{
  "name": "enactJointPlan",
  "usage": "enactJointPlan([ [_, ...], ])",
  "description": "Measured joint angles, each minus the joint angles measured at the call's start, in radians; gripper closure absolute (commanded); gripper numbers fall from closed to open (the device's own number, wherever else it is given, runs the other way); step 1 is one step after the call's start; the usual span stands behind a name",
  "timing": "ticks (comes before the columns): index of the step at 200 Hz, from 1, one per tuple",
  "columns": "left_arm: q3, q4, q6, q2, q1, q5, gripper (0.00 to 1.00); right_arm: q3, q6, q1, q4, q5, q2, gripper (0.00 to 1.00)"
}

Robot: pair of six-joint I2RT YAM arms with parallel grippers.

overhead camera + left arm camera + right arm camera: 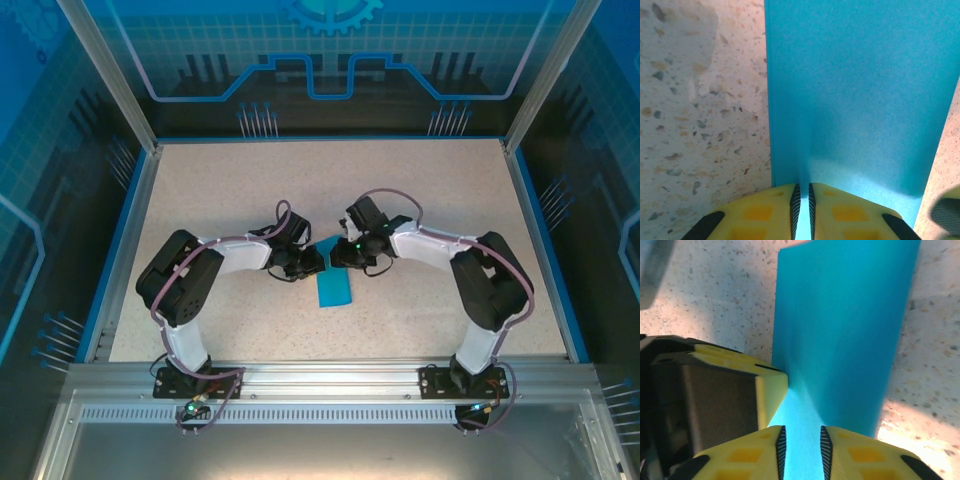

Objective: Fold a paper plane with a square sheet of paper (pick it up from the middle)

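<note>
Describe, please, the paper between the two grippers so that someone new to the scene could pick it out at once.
Start at the middle of the speckled beige table, where the two black arms meet. Between the left gripper and the right gripper sits the sheet of paper, folded to a narrow strip. Its plain teal-blue sets it apart from the pale table and black arms.

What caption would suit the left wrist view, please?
Left pincer pinching the edge of the teal paper above the speckled table.
</note>
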Motion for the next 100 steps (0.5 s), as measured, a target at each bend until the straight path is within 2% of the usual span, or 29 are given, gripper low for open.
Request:
enactJointPlan([
  [39,0.01,-0.016,0.0,0.004,0.0,-0.004,0.86,-0.013,0.0,-0.014,0.021,-0.009,0.064,0.78],
  [100,0.021,-0.033,0.003,0.011,0.0,-0.007,0.86,-0.054,0.001,-0.056,0.074,-0.063,0.085,0.81],
])
